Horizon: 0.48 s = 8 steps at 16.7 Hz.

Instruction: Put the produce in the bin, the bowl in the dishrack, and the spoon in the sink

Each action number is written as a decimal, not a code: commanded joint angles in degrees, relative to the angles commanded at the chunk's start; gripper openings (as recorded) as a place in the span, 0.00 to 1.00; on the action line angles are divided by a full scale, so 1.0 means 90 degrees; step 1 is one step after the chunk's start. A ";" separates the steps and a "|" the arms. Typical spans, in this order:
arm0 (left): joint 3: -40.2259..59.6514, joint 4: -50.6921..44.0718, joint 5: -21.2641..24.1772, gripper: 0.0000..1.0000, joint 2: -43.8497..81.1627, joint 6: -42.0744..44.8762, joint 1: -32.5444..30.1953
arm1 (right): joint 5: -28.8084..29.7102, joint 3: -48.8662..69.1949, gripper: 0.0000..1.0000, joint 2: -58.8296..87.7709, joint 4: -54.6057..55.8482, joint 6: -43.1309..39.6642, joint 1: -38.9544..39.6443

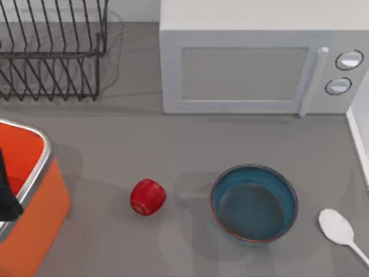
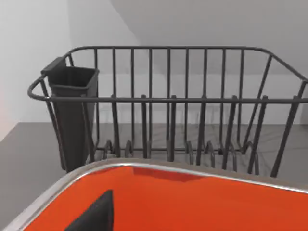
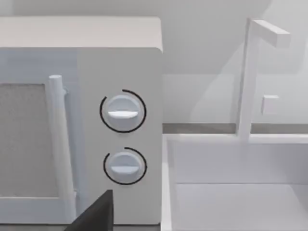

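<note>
While the orange bin (image 1: 34, 225) sits at the lower left edge, a dark piece of the left arm (image 1: 7, 193) is seen over it, finger state impossible to tell. Upper left stands the dishrack (image 1: 52, 52). Left of centre lies the apple (image 1: 147, 197), bowl (image 1: 253, 203) to its right, spoon (image 1: 340, 228) lower right. Sink (image 3: 240, 192) is seen beside the microwave (image 1: 259, 63).
</note>
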 joint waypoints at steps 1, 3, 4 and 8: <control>0.0000 0.0000 0.0000 1.00 0.0000 0.0000 0.0000 | 0.0000 0.0000 1.00 0.0000 0.0000 0.0000 0.0000; 0.0059 -0.0040 0.0010 1.00 0.0060 0.0000 -0.0031 | 0.0000 0.0000 1.00 0.0000 0.0000 0.0000 0.0000; 0.0180 -0.0123 0.0026 1.00 0.0187 0.0001 -0.0092 | 0.0000 0.0000 1.00 0.0000 0.0000 0.0000 0.0000; 0.1227 -0.0864 0.0087 1.00 0.1369 0.0037 -0.0541 | 0.0000 0.0000 1.00 0.0000 0.0000 0.0000 0.0000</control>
